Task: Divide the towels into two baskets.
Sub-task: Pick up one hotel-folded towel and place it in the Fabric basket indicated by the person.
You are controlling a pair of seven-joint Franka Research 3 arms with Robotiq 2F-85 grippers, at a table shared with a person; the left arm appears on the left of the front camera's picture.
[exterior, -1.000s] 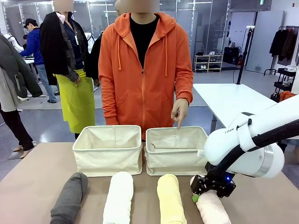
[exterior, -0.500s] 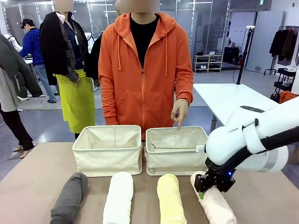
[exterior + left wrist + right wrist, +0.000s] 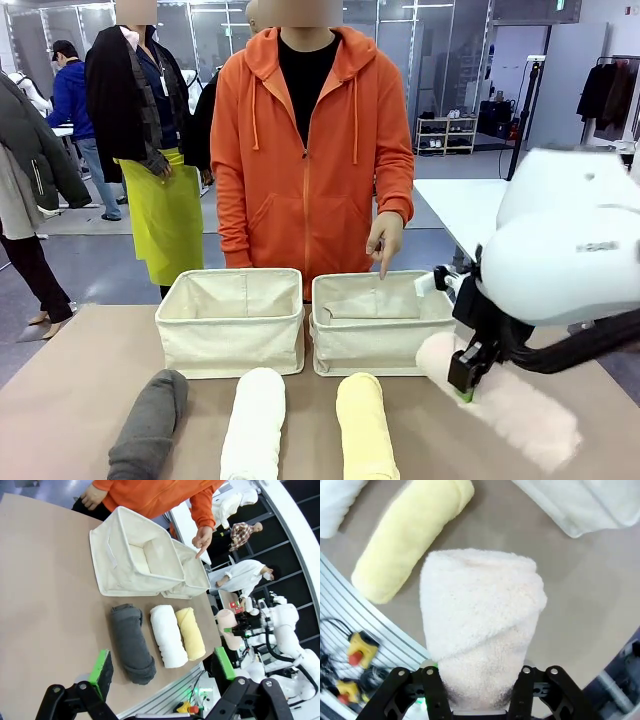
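Note:
My right gripper [image 3: 465,378] is shut on the far end of the pale pink towel [image 3: 515,412]. The roll hangs tilted above the table, just right of the right basket [image 3: 370,350]. In the right wrist view the pink towel [image 3: 480,625] sits clamped between my right gripper's [image 3: 480,700] fingers. The dark grey towel [image 3: 150,425], white towel [image 3: 253,425] and pale yellow towel [image 3: 365,430] lie side by side in front of the two baskets. Nothing shows inside the left basket [image 3: 230,345]. My left gripper [image 3: 163,665] hangs open high above the table's near edge, to the left of the grey towel [image 3: 131,642].
A person in an orange hoodie stands at the far side, one hand [image 3: 385,240] pointing a finger down into the right basket. Below the table's near edge sits a yellow box with a red button [image 3: 357,652]. Bare tabletop [image 3: 80,370] lies left of the grey towel.
My right gripper has shut on the pink towel and lifted it off the table, up and a little to the right. The other three towels and the pointing hand have not moved.

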